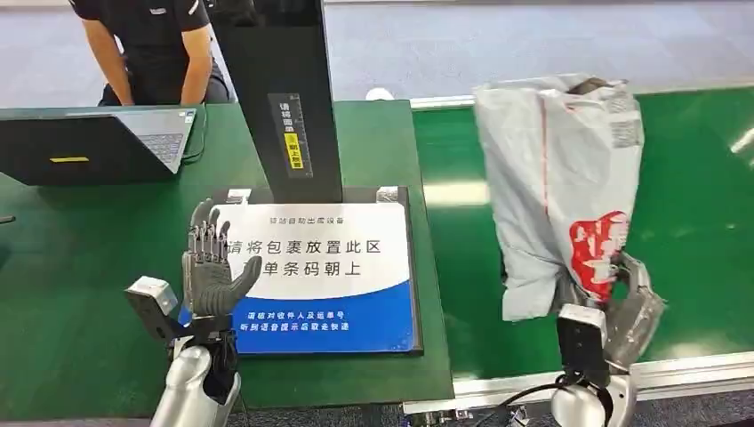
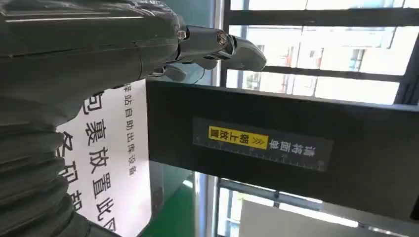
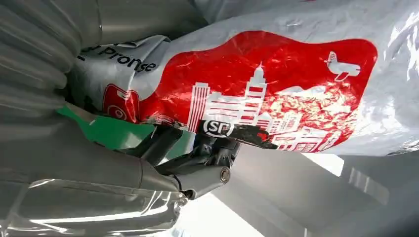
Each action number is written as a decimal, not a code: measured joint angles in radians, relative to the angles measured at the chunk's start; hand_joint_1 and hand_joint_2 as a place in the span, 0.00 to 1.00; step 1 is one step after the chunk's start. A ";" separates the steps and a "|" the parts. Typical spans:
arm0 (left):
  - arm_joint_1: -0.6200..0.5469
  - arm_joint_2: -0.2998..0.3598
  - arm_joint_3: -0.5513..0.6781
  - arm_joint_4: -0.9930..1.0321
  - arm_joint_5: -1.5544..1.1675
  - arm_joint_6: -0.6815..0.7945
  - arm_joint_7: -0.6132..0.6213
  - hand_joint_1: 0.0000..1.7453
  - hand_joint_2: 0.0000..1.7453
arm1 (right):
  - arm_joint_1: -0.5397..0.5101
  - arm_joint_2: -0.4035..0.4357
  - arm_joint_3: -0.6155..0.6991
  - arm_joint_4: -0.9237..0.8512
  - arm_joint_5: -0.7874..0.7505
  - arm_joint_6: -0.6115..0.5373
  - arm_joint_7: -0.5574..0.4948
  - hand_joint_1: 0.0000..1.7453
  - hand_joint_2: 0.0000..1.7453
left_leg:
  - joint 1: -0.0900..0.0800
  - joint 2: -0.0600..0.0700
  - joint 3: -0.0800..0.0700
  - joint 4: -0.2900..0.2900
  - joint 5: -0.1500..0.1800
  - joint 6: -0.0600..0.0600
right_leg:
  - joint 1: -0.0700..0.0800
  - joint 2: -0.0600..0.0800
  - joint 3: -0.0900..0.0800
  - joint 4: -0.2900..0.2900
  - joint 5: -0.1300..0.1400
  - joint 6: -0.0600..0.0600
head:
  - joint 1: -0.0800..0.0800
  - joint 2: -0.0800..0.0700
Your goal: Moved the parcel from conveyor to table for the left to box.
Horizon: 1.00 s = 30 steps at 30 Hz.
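Note:
The parcel is a grey plastic mailer bag with a red city print, held upright above the green conveyor belt. My right hand grips its lower end, mostly hidden by the bag. In the right wrist view the red print lies against my dark fingers. My left hand is open, fingers spread and pointing up, over the left edge of the white and blue placement sign on the green table. In the left wrist view its thumb holds nothing.
A black scanner post rises behind the sign, its yellow label close by in the left wrist view. An open laptop sits at the table's far left. A person in dark clothes sits behind it. A metal rail borders the conveyor.

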 measured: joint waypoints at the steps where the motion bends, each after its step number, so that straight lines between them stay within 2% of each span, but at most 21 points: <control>1: 0.000 0.001 0.000 0.000 0.008 0.004 -0.005 0.00 1.00 | -0.016 -0.016 0.034 0.005 -0.006 0.074 0.013 1.00 1.00 | 0.000 0.000 0.000 0.000 0.000 0.000 | 0.000 0.000 0.000 0.000 0.000 0.000 | 0.000 0.000; 6: 0.001 0.010 0.002 0.000 0.035 0.006 -0.011 0.00 1.00 | -0.130 -0.082 0.182 0.093 0.022 0.292 0.058 1.00 1.00 | 0.000 0.000 0.000 0.000 0.001 0.000 | 0.000 0.000 -0.001 0.001 0.001 -0.001 | 0.000 0.000; 17: -0.014 0.020 -0.022 0.000 0.050 -0.001 -0.012 0.00 1.00 | -0.447 -0.202 0.511 0.418 0.296 0.348 0.017 1.00 1.00 | 0.000 0.000 0.000 0.000 0.002 -0.001 | 0.000 0.000 -0.002 0.002 0.001 -0.002 | 0.000 0.000; 24: -0.020 0.029 -0.031 0.000 0.052 -0.001 -0.012 0.00 1.00 | -0.521 -0.222 0.608 0.520 0.325 0.348 0.017 1.00 1.00 | 0.000 0.000 -0.001 0.000 0.002 -0.001 | 0.000 0.000 -0.002 0.002 0.001 -0.002 | 0.000 0.000; 30: -0.032 0.037 -0.031 0.003 0.068 0.003 -0.012 0.00 1.00 | -0.660 -0.212 0.755 0.699 0.485 0.342 0.088 1.00 1.00 | 0.000 0.000 -0.001 0.000 0.003 -0.002 | 0.000 0.000 -0.003 0.002 0.002 -0.002 | 0.000 0.000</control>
